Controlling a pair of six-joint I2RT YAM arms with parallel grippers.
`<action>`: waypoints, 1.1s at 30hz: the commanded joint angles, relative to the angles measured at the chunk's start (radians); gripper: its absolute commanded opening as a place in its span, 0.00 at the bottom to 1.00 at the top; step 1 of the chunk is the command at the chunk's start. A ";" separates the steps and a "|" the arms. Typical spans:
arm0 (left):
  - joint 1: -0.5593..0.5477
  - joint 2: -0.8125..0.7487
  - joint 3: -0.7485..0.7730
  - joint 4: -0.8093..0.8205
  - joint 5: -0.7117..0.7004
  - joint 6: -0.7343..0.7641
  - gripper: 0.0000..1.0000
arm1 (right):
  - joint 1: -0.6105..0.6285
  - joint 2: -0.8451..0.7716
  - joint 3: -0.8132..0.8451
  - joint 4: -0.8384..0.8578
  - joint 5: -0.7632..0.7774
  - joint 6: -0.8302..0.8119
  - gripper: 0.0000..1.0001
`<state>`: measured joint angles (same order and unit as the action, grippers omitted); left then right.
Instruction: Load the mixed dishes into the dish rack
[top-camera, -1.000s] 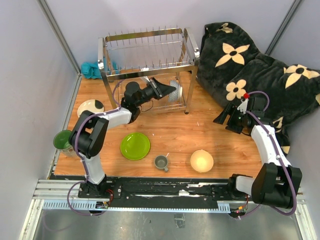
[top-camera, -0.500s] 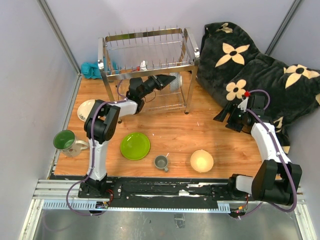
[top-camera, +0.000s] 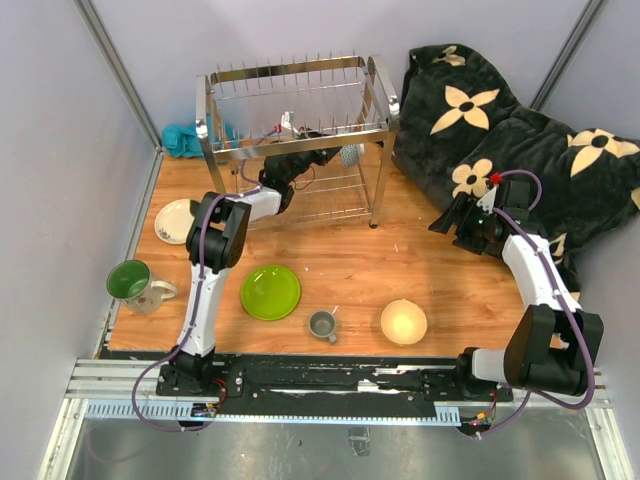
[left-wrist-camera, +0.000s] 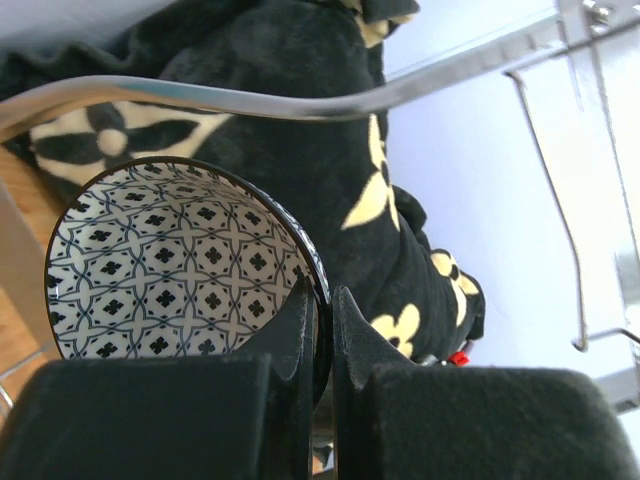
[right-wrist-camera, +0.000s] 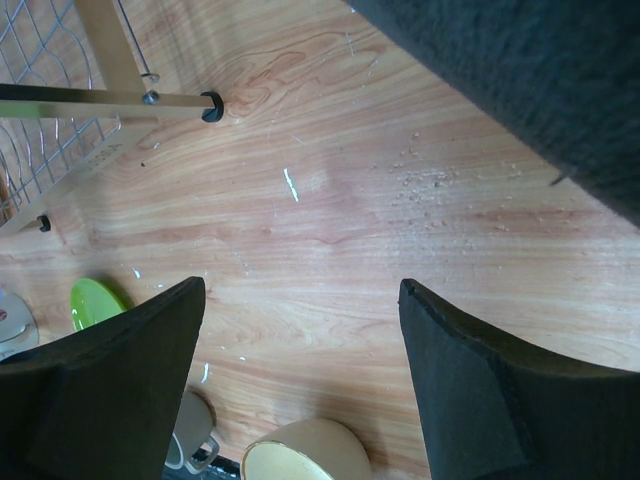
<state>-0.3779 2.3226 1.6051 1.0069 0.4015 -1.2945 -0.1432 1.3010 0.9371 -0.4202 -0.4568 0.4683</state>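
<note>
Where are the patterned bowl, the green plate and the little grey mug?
blue-patterned small bowl (left-wrist-camera: 170, 270), left wrist view, patterned inside.
lime-green plate (top-camera: 270, 292), top external view, centre.
small grey mug (top-camera: 322, 324), top external view, opening.

The top external camera looks down from high above the near edge of the wooden table (top-camera: 420, 270), taking in the dish rack (top-camera: 300, 100) and the black flowered blanket (top-camera: 500, 130). The left wrist camera sits very close under a rack bar, facing that blanket past the blue-patterned small bowl (left-wrist-camera: 170, 265). The right wrist camera looks down on the table from farther off, sharing the lime-green plate (right-wrist-camera: 93, 298) and cream-yellow bowl (right-wrist-camera: 305, 455) with the overhead view.
</note>
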 joint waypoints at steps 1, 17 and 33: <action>0.020 0.041 0.135 0.004 0.008 -0.036 0.01 | 0.010 0.020 0.040 0.021 0.028 0.009 0.79; 0.051 0.151 0.267 -0.090 0.018 -0.105 0.00 | 0.009 0.079 0.072 0.047 0.046 0.012 0.79; 0.050 0.185 0.293 -0.166 0.012 -0.087 0.00 | 0.005 0.094 0.069 0.054 0.043 0.004 0.79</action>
<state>-0.3260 2.5095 1.8423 0.7963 0.4221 -1.3991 -0.1432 1.3785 0.9771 -0.3851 -0.4332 0.4686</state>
